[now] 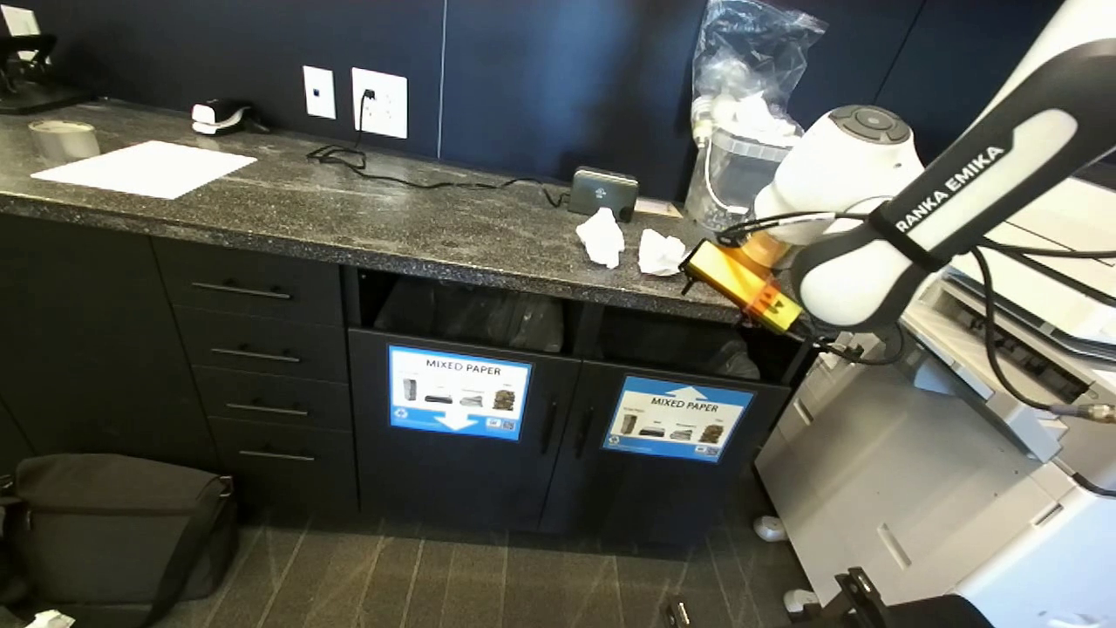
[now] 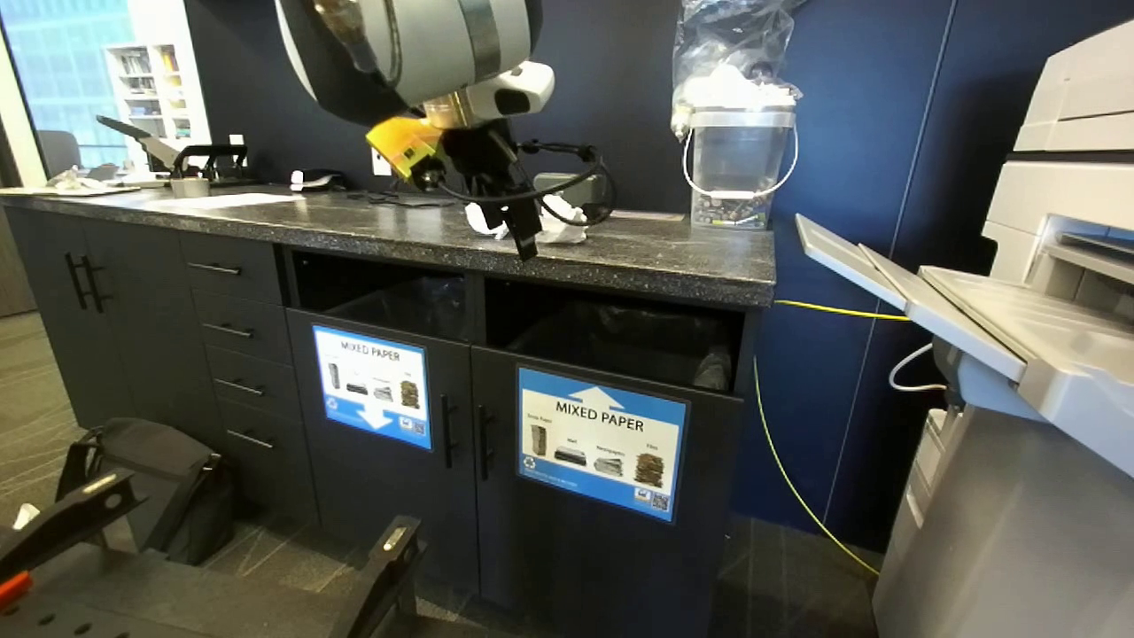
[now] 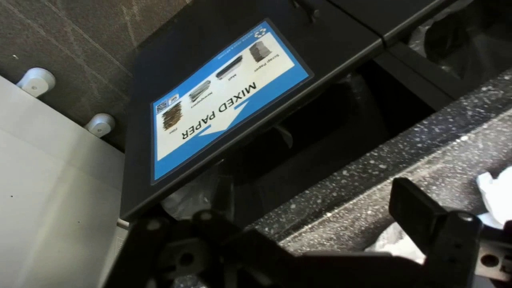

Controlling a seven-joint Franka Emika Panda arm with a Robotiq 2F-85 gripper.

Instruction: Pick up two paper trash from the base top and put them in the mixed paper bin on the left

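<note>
In an exterior view, a tape roll (image 1: 65, 143) stands on the worktop (image 1: 392, 227), toward 9 o'clock. A flat white sheet (image 1: 144, 170) lies just beside the tape roll at 4 o'clock. A small white-and-black device (image 1: 218, 116) rests at 2 o'clock from the sheet. The left mixed paper bin (image 1: 532, 321) is located below the worktop surface, at 8 o'clock from the left paper wad (image 1: 602, 237). This wad rests on the worktop at 6 o'clock from a dark box (image 1: 603, 193). The right paper wad (image 1: 660, 253) rests on the worktop just beside it, between 3 and 4 o'clock. A clear bucket (image 1: 750, 172) stands between 1 and 2 o'clock from the right wad.

In an exterior view, the claw (image 2: 524, 239) points downward in front of the wads, at 11 o'clock from the right MIXED PAPER sign (image 2: 602, 443). In the wrist view, its fingers (image 3: 416, 216) are spread apart, gripping neither wad. A printer (image 1: 881, 453) stands at 4 o'clock from the right wad.
</note>
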